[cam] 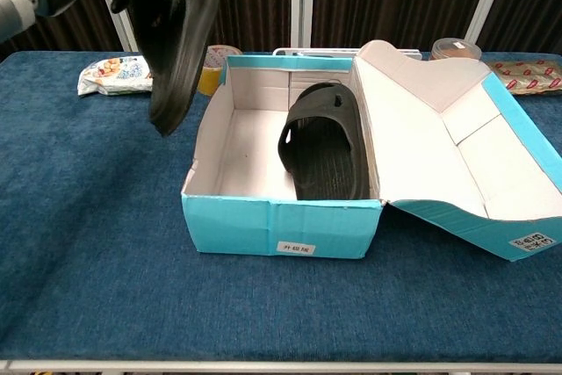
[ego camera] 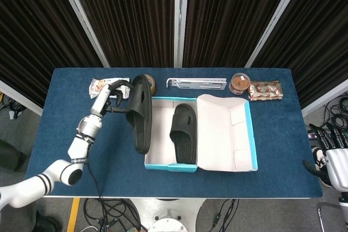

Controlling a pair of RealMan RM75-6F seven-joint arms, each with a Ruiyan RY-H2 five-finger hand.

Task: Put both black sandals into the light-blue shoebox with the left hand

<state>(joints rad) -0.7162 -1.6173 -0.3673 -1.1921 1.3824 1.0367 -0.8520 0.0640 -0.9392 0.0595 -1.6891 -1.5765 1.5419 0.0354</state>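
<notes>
Above the table's left half, left hand (ego camera: 111, 94) gripping a black sandal (ego camera: 139, 112) held on edge in the air just left of the light-blue shoebox (ego camera: 163, 165), second sandal (ego camera: 184, 132) lying inside the box, right hand (ego camera: 333, 168) at the far right edge, grip unclear

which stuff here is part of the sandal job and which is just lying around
Job: left hand holding one black sandal in the air beside the light-blue shoebox; second sandal inside the box.

Lying about: snack packet, tape roll, metal bracket, tin, wrapped packet.
</notes>
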